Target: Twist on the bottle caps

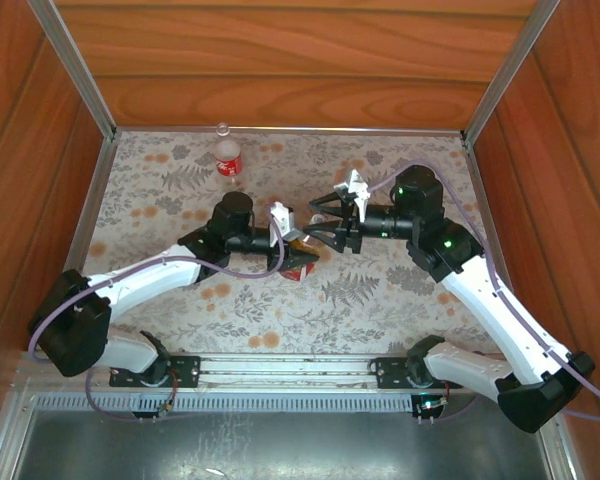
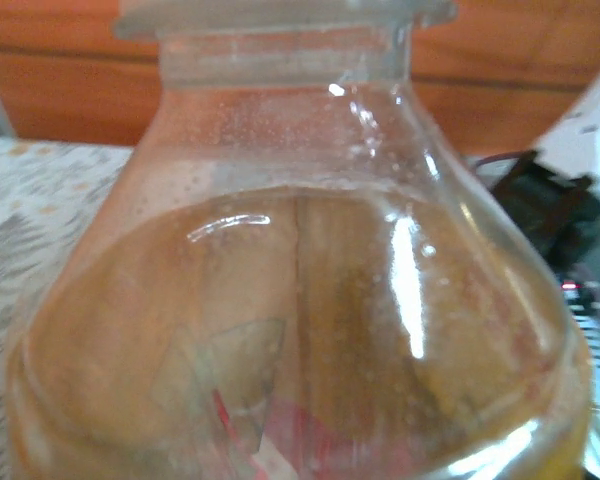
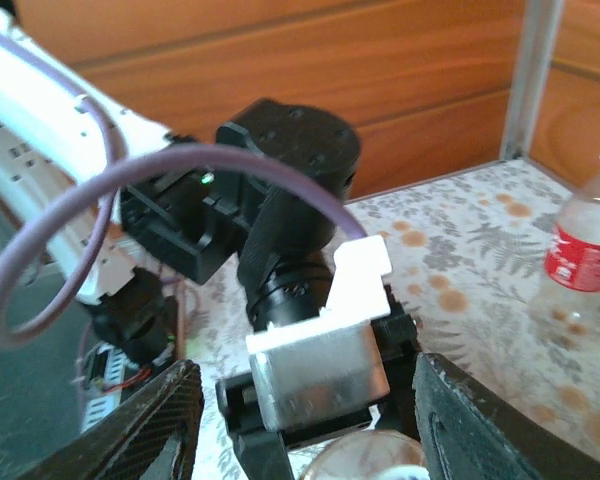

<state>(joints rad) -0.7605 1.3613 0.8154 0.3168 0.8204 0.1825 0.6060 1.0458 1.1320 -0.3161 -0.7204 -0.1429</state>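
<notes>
The amber-brown bottle [image 2: 300, 330] looms very close in the left wrist view, its neck and collar at the top edge. From above, my left gripper [image 1: 286, 246] is shut on this amber-brown bottle [image 1: 300, 262] at mid-table. My right gripper [image 1: 323, 218] is open, just right of and above the bottle's top. In the right wrist view its fingers [image 3: 170, 420] stand wide on either side of the bottle's top [image 3: 365, 462], where a whitish bit shows at the bottom edge. The red-and-white labelled bottle [image 1: 227, 158] stands upright at the back, a whitish cap [image 1: 221, 128] on its neck.
The table [image 1: 380, 290] has a floral cloth and wooden walls on three sides, with metal posts [image 1: 80, 75] at the back corners. The left wrist's camera block [image 3: 325, 365] sits right in front of my right gripper. The labelled bottle [image 3: 585, 250] stands off to the right there.
</notes>
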